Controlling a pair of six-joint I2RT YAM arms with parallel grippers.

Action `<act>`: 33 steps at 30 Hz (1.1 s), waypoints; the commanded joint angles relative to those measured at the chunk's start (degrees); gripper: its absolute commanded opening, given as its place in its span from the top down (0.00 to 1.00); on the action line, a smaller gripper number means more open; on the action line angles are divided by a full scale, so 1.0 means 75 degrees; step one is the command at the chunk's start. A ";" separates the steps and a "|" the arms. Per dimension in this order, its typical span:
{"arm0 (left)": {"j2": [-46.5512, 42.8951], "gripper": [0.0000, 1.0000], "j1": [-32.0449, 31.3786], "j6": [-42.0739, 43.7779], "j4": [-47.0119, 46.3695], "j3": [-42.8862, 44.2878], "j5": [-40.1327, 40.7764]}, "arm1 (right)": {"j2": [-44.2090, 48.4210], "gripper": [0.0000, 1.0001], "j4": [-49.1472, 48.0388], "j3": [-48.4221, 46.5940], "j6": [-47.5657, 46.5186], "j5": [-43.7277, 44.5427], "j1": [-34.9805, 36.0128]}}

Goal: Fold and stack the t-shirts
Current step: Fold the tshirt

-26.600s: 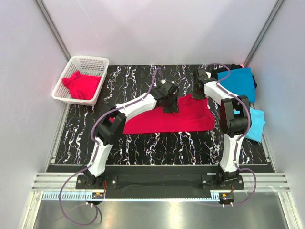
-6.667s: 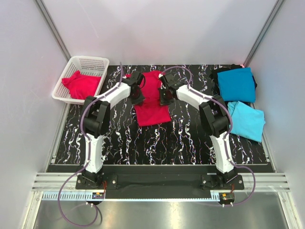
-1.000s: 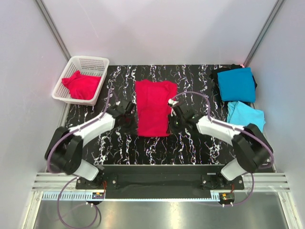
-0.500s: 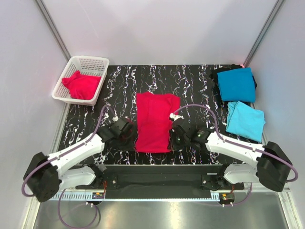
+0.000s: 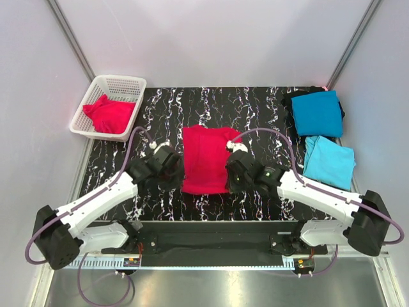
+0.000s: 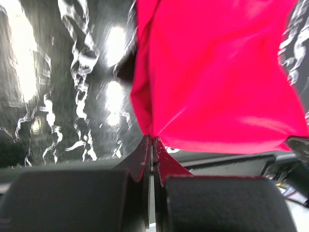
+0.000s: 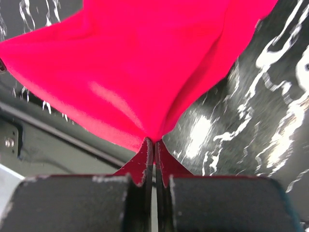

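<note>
Both arms are now lifting the near hem of the red t-shirt point(image 5: 204, 160) back away from the counter's point(image 5: 255, 109) near edge, where they were dragging it half a second ago, so the crosswise fold is likely beginning. The left pincer point(image 6: 152, 141) and right pincer point(image 7: 155, 142) are each clenching a near corner, with cloth spreading ahead of them and forearms reaching low, angling inward. Far beyond the right pincer the teal t-shirt point(image 5: 317, 113) and sky-blue t-shirt point(image 5: 329, 163) are lying folded, and beyond the left pincer a second red t-shirt point(image 5: 108, 115) is sitting in the basket point(image 5: 118, 79).
</note>
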State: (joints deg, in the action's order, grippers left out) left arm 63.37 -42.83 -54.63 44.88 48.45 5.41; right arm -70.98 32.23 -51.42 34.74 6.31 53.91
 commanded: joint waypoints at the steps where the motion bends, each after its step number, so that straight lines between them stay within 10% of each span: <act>1: 0.0385 1.00 0.0003 0.0452 0.0144 0.1050 0.0801 | -0.0367 1.00 0.0542 -0.1006 -0.0612 0.0975 0.0031; 18: 0.3630 1.00 0.1256 0.1448 0.0156 0.4519 0.1505 | -0.2757 1.00 -0.0301 -0.3525 -0.2439 0.0836 -0.2697; 33: 0.8106 1.00 0.2921 0.2280 0.0203 0.9028 0.0768 | -0.7479 1.00 -0.0582 -0.8001 -0.3238 -0.0348 -0.3859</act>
State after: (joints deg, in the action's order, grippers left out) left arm 120.07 -23.18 -40.01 46.63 109.49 12.29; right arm -122.85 28.95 -104.36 12.69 5.67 27.33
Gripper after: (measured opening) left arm 0.012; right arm 0.014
